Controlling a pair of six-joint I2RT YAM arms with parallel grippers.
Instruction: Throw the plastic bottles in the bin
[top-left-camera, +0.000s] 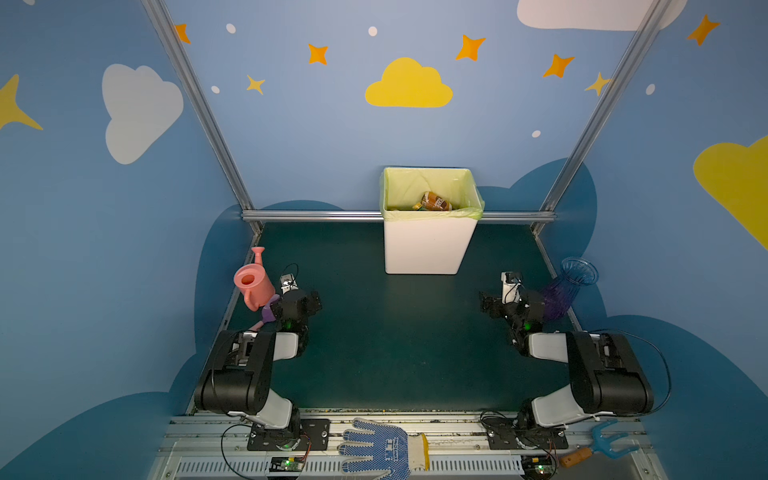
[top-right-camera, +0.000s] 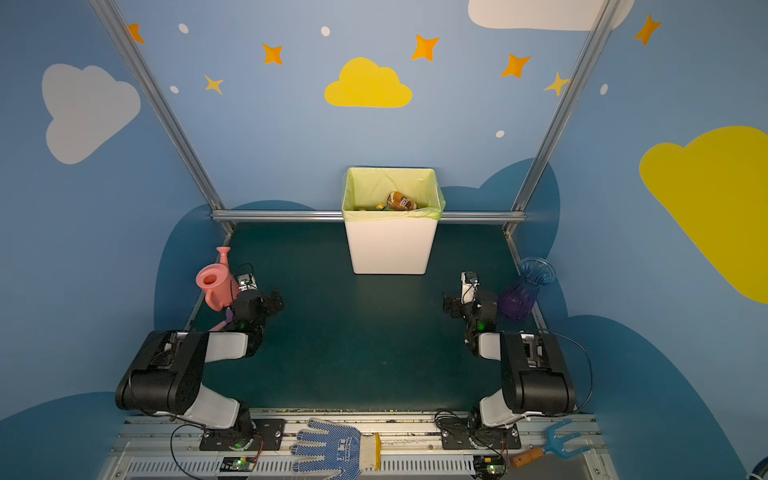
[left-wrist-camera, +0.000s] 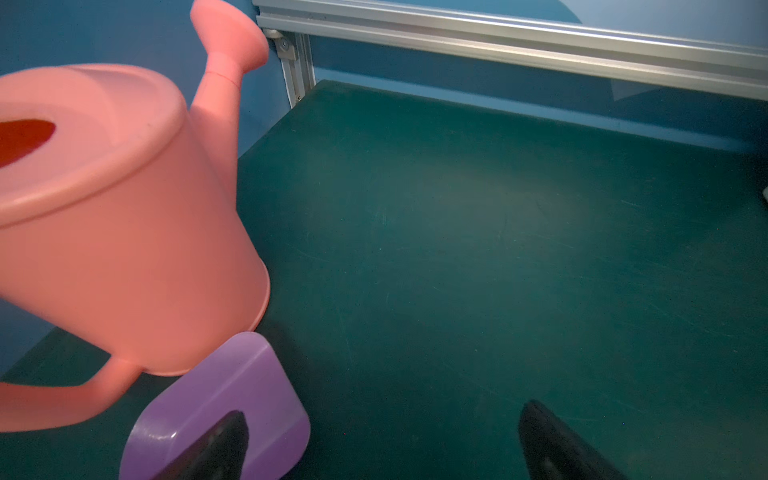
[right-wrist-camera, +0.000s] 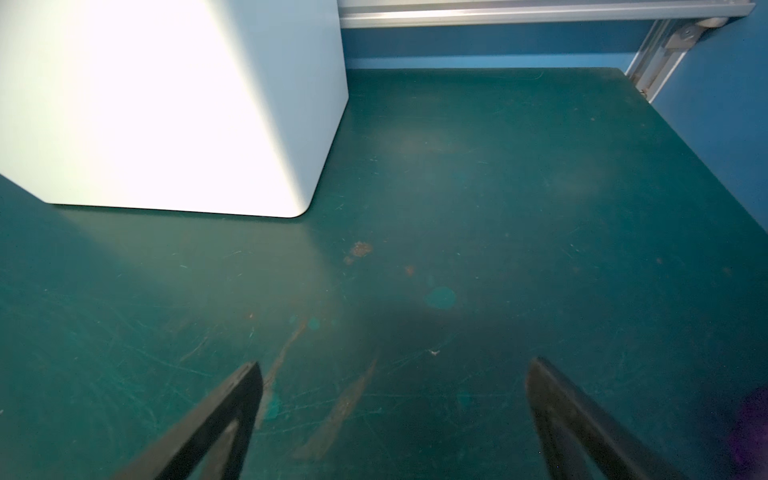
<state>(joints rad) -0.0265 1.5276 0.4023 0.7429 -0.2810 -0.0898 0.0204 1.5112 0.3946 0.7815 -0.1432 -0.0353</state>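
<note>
Lined bin (top-left-camera: 428, 249), bottle (top-left-camera: 436, 201) inside; left gripper (left-wrist-camera: 386, 415) and right gripper (right-wrist-camera: 395, 368) spread wide, empty, parked either side, seemingly since the table (top-left-camera: 395, 332) shows none outstanding.

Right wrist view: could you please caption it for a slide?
Open, empty right gripper above the green table, with the white bin standing nearby.

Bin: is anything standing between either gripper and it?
Nothing visible does. Bare mat lies between the bin and both the left gripper and right gripper; the watering can and vase stand off to the sides.
</note>
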